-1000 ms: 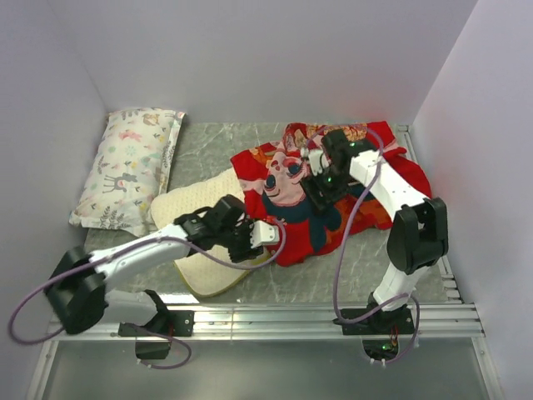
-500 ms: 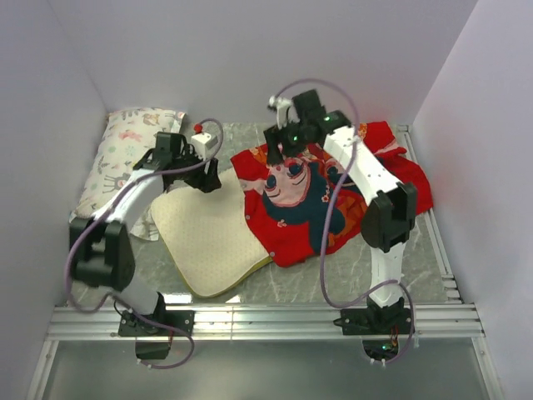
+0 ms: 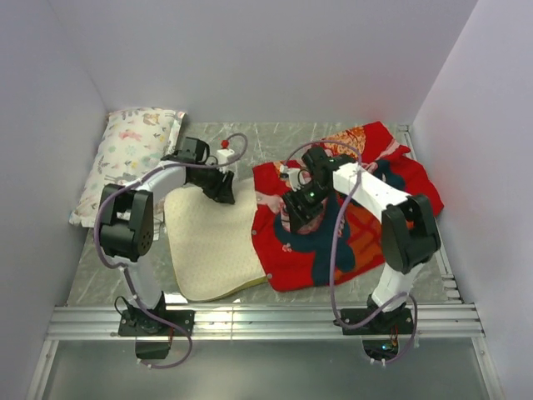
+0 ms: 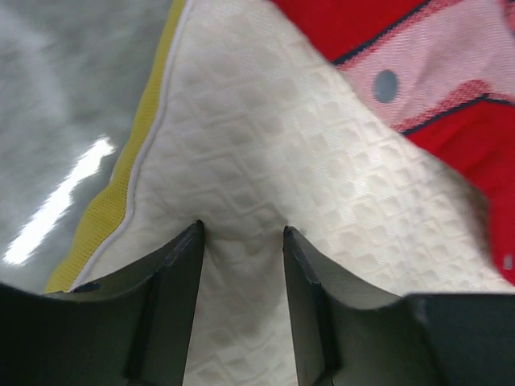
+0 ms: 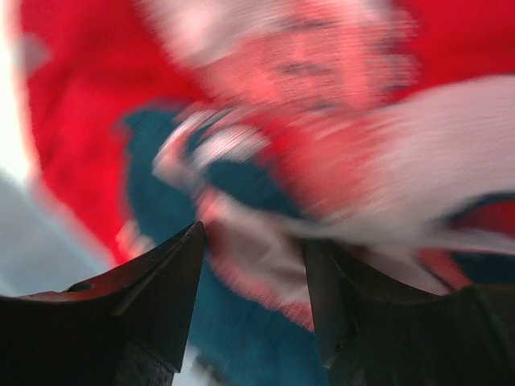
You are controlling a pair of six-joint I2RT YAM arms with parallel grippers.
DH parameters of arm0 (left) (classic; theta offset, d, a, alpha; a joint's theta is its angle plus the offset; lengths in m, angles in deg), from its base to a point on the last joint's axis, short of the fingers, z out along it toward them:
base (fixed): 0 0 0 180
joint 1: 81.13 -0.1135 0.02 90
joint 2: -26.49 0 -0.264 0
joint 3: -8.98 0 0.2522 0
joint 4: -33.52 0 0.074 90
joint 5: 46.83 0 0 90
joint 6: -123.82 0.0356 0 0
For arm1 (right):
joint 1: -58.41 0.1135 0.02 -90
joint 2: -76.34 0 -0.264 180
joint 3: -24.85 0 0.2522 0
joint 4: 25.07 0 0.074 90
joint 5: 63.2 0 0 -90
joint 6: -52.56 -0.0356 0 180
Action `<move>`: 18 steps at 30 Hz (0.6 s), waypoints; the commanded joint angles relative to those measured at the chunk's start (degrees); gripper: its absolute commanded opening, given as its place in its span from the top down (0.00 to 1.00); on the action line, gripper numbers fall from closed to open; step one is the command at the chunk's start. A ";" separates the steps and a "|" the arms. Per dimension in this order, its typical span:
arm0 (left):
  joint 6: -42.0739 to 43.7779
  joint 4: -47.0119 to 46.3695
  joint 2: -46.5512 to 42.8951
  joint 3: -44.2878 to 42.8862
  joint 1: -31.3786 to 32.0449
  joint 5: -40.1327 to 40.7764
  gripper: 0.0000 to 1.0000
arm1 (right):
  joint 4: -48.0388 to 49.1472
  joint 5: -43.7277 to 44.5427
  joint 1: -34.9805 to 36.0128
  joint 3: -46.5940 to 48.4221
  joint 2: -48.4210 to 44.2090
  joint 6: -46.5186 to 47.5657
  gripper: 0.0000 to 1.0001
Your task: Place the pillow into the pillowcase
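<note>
At pillow point(image 3: 212, 242) corner left tool point(image 4: 241, 233) now grips; right tool point(image 5: 253, 233) dropped lower.

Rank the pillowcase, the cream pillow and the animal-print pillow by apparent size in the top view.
1. The pillowcase, clearly largest.
2 and 3. The cream pillow and the animal-print pillow look alike; the pillowcase and left arm hide parts, so I won't rank them.
</note>
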 commanded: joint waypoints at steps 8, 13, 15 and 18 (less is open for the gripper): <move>-2.15 -3.59 -12.16 4.30 1.03 -8.45 0.35 | -5.10 -1.16 -4.90 31.64 2.19 -7.04 0.24; -1.11 -2.71 -11.83 3.95 -0.99 -3.08 0.30 | -2.80 7.64 -4.12 44.32 15.87 -10.13 0.21; -1.11 -1.84 -10.42 3.86 -1.61 -2.46 0.27 | -3.59 6.51 -3.59 48.55 19.50 -9.35 0.18; -0.84 -1.04 -9.01 3.33 -2.14 -2.03 0.24 | -2.81 2.73 -2.80 49.88 23.73 -6.89 0.13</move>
